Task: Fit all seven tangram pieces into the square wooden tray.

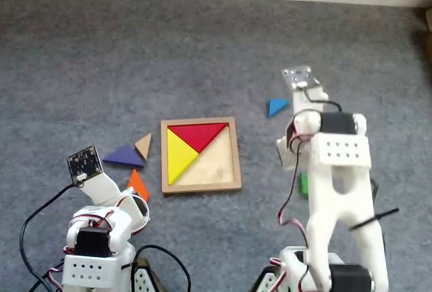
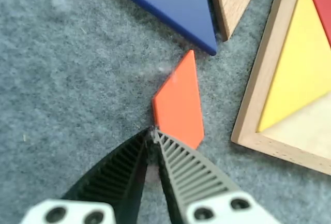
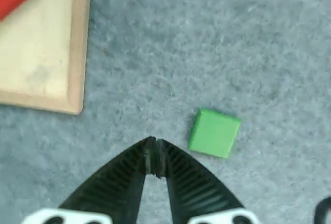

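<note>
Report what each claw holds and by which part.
Nothing is held. The left claw is shut with its tips at a corner of the orange parallelogram; the right claw is shut beside the green square.

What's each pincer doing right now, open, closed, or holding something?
Left pincer: closed, empty, tips by the orange piece.
Right pincer: closed, empty, beside the green square.
</note>
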You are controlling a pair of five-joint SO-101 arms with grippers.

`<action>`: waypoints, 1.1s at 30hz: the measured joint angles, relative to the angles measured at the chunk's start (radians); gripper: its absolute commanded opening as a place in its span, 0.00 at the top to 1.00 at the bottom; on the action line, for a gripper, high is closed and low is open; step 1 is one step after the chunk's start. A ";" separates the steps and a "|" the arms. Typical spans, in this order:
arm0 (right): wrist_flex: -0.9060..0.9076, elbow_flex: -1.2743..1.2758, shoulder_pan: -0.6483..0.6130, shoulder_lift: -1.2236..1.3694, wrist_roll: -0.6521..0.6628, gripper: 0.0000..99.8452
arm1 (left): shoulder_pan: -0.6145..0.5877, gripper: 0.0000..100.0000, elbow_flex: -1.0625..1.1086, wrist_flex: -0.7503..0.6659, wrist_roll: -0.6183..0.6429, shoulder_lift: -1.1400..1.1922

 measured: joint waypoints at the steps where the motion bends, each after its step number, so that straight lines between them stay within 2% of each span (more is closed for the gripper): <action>1: -0.028 0.035 0.002 -0.017 -0.037 0.85 | 0.000 0.99 0.000 0.000 0.000 0.000; 3: -0.061 0.095 0.011 -0.026 -0.106 0.78 | 0.000 0.99 0.000 0.000 0.000 0.000; 6: -0.081 0.126 0.014 -0.028 -0.144 0.78 | 0.000 0.99 0.000 0.000 0.000 0.000; 9: -0.089 0.127 0.018 -0.012 -0.152 0.78 | 0.000 0.99 0.000 0.000 0.000 0.000; 17: -0.233 0.132 0.132 0.138 -0.152 0.77 | 0.000 0.99 0.000 0.000 0.000 0.000; 24: -0.250 0.132 0.152 0.331 -0.152 0.74 | 0.000 0.99 0.000 0.000 0.000 0.000; 33: -0.298 0.132 0.186 0.344 -0.152 0.74 | 0.000 0.99 0.000 0.000 0.000 0.000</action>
